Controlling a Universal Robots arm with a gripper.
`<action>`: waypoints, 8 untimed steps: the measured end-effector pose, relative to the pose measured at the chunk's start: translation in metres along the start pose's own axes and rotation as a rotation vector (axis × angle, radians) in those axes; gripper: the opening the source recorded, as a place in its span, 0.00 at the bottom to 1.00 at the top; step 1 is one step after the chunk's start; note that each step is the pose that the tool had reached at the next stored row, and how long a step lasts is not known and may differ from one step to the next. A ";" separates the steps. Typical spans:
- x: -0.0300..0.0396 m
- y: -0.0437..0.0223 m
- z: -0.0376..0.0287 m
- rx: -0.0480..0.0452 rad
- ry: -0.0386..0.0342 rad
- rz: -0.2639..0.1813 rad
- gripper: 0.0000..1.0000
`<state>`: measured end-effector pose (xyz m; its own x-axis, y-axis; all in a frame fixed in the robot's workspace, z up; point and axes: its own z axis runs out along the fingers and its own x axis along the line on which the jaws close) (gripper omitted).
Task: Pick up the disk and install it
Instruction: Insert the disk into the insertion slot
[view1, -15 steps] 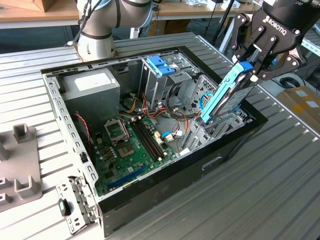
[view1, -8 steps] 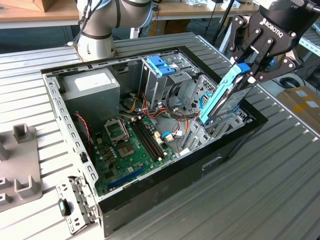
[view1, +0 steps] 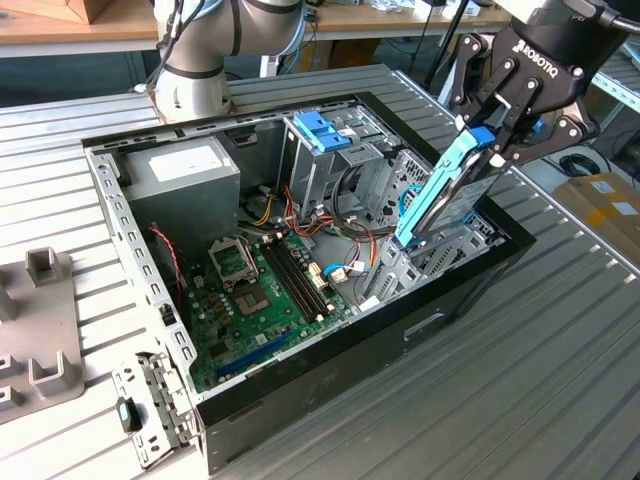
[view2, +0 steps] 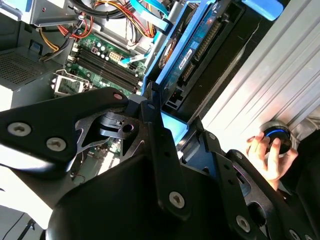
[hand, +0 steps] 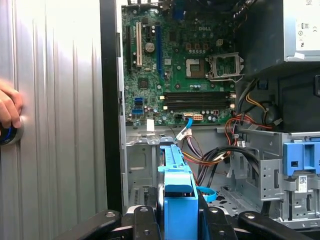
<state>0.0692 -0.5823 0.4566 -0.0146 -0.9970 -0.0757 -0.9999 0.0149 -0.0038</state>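
Black metal fingers (view1: 520, 120) of the gripper (view1: 490, 140) clench on the blue plastic end of the disk (view1: 445, 195), and we see that grasp from behind in the first wrist view, where the blue frame stands between the two jaws. We find the disk held on a slant, its upper end in the gripper above the rim, its lower end down among the grey rails of the drive bay (view1: 420, 262), close to the wall of the open computer case (view1: 330, 365) on the exterior view's right; we cannot tell whether it is seated. Beyond the bay lie loose coloured cables, then the green motherboard (view1: 250, 300) on the case floor, the blue latch (view1: 320, 130) on its silver cage and the grey power supply (view1: 185, 170) at the far corner. We see the case resting on a ribbed metal table (view1: 500, 410). In the second wrist view a person's hand (view2: 265, 157) rests on a round blue-ringed knob (view2: 277, 135) beside the case.
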 end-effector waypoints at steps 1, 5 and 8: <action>0.0000 0.0000 0.0005 0.0000 0.0000 0.000 0.37; 0.0001 0.0000 0.0035 0.0000 0.0004 0.000 0.37; 0.0004 0.0001 0.0059 -0.0001 0.0003 0.000 0.37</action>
<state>0.0692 -0.5822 0.4507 -0.0146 -0.9971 -0.0753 -0.9999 0.0149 -0.0038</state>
